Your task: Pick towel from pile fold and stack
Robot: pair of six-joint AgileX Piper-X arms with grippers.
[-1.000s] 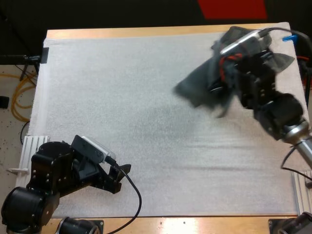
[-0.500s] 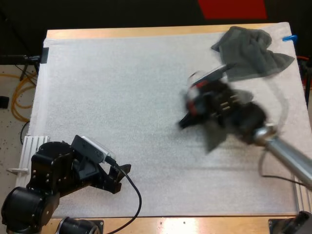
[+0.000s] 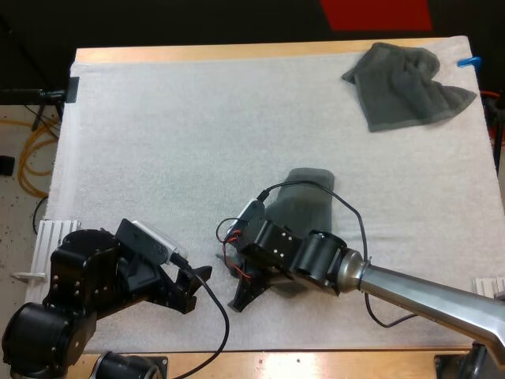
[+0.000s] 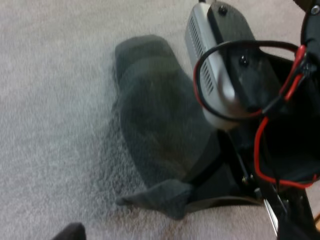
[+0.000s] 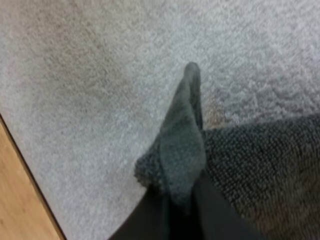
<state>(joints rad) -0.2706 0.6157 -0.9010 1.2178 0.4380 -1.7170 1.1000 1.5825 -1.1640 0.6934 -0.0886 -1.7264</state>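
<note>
Right end effector [image 3: 243,295] clamped on towel [image 3: 304,207] corner near table's [image 3: 331,362] near edge; towel soft, limp, light (drapes freely), likely best gripped at corners.

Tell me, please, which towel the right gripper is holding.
The near towel, spread on the mat near its middle: the right gripper pinches its corner. The far towel lies crumpled at the far right corner.

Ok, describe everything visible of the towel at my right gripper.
The towel is dark grey-green, with a looped terry look. It lies drawn out lengthwise and loosely bunched on the white mat, near its front middle. One corner is pinched from both sides by the right gripper. The rest trails toward the far side.
</note>
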